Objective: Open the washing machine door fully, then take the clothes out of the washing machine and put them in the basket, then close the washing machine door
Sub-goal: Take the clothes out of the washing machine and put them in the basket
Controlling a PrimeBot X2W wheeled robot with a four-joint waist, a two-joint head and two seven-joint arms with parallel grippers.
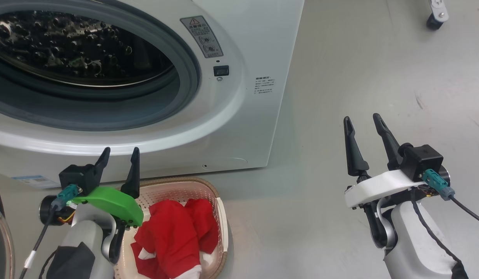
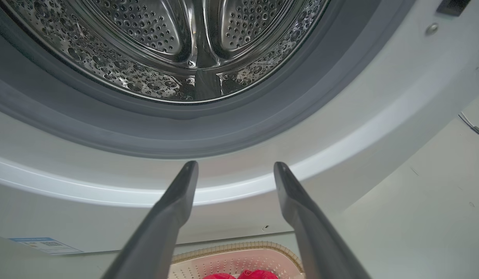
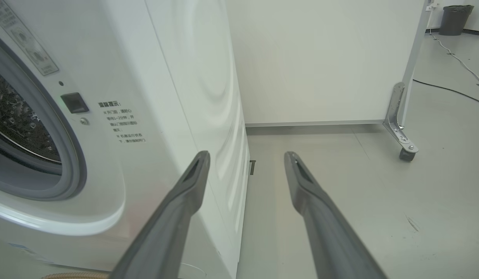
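Note:
The white washing machine [image 1: 239, 58] stands with its round port uncovered, and the dimpled steel drum [image 2: 193, 46] shows no fabric inside. The edge of the washing machine door [image 1: 1, 232] shows at the lower left, swung away from the port. The basket [image 1: 208, 190] sits on the floor below the port, holding the red clothes [image 1: 177, 232] with white trim. Above the basket's left end, my left gripper [image 1: 121, 150] is open and holds nothing. My right gripper [image 1: 361, 117] hovers open and unloaded over the floor, right of the machine.
Grey floor [image 1: 359, 69] stretches to the machine's right. A caster [image 1: 435, 19] shows at the far right. In the right wrist view, a white panel stands on a wheeled metal foot [image 3: 406, 149], with a cable [image 3: 448, 89] and a dark bin [image 3: 454, 19] beyond it.

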